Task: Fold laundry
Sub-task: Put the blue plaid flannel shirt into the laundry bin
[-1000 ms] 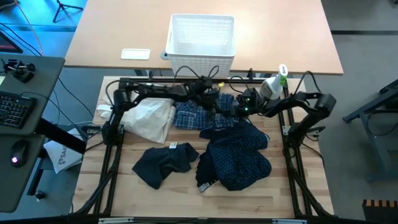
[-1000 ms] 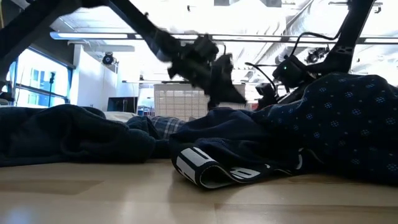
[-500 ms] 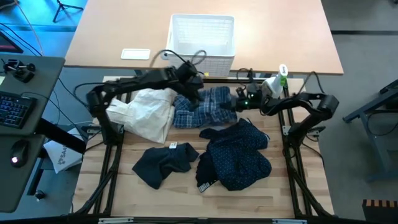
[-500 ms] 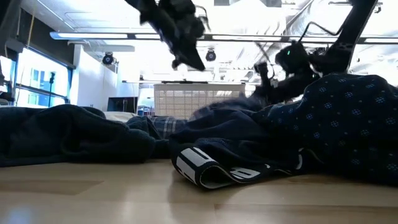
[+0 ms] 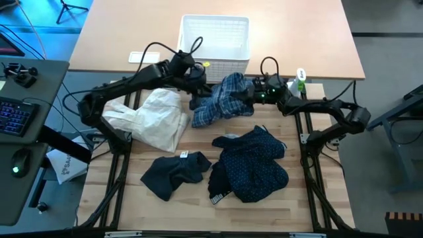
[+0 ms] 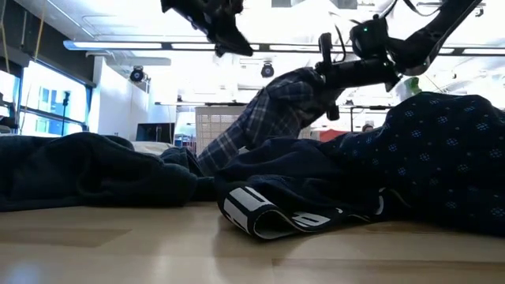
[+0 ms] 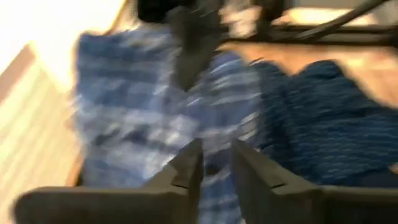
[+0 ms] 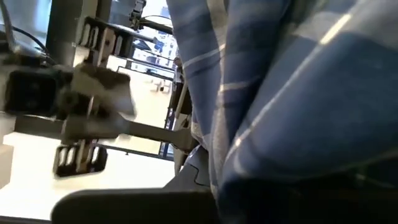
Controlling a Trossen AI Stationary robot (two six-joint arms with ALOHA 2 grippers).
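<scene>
Pinching the plaid shirt [image 5: 221, 100] by its upper edge at about twelve o'clock on the table, the right gripper [image 5: 250, 94] lifts it so it hangs toward nine o'clock, where the left gripper [image 5: 193, 80], narrowly parted and empty, hovers just beside it
</scene>
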